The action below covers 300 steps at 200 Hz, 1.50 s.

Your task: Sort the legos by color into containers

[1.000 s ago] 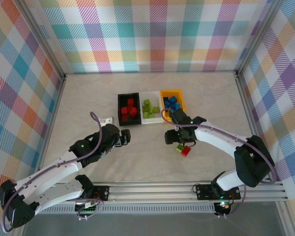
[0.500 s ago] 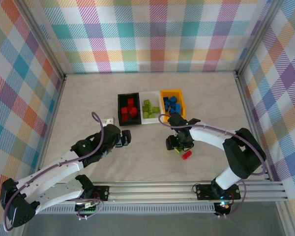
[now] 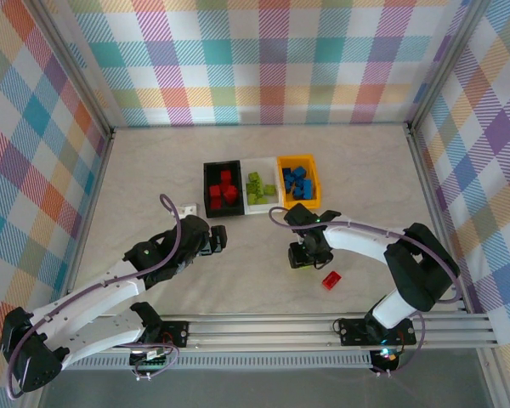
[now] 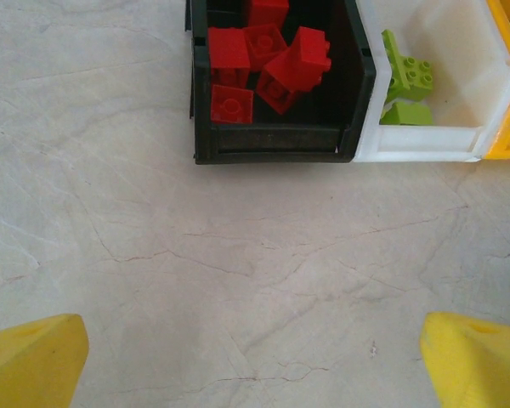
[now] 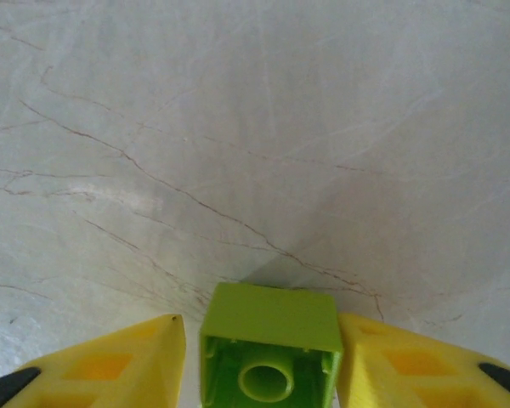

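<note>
My left fingers (image 4: 34, 357) wide apart above bench (image 4: 238, 280) | my right fingers (image 5: 110, 365) flank green lego (image 5: 268, 340): one touching, sliver beside other, can't tell if clamped | red lego (image 3: 331, 280) near

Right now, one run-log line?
left pincer open, empty | right pincer around green lego | red lego loose on table

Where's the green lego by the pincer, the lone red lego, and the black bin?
green lego (image 5: 269, 319): right wrist view, flat side.
red lego (image 3: 331, 280): top view, middle.
black bin (image 4: 272, 141): left wrist view, front wall.
</note>
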Each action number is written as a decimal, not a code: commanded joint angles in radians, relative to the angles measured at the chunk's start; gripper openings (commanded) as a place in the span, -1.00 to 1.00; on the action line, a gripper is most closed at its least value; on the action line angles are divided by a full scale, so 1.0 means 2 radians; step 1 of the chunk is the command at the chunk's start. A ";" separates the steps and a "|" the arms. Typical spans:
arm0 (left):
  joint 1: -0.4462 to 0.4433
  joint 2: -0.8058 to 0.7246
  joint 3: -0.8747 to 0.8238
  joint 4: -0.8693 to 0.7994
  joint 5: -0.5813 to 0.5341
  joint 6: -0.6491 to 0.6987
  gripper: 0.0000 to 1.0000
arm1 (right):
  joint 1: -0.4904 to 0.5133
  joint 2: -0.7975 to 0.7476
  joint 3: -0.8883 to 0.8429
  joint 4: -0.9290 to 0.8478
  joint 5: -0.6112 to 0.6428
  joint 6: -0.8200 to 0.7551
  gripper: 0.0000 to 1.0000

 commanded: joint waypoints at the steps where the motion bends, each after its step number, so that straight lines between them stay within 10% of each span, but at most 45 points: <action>1: -0.001 -0.002 0.003 0.000 -0.004 -0.002 1.00 | 0.000 -0.003 0.004 -0.001 0.009 0.003 -0.22; 67: -0.001 -0.005 0.005 0.007 0.014 -0.002 1.00 | -0.015 -0.022 0.146 -0.008 0.027 -0.036 -0.34; 147: 0.000 0.012 0.015 0.003 0.048 0.025 1.00 | -0.060 0.238 0.479 -0.021 0.016 -0.047 -0.30; 171: 0.000 0.031 0.023 0.012 0.079 0.041 1.00 | -0.063 0.279 0.529 -0.032 0.016 -0.043 0.00; 202: -0.002 0.079 0.039 0.041 0.149 0.052 1.00 | -0.076 0.251 0.508 -0.002 0.013 -0.026 0.42; 300: -0.168 0.396 0.233 0.165 0.241 0.152 0.78 | -0.211 -0.038 0.149 0.108 -0.026 0.023 0.57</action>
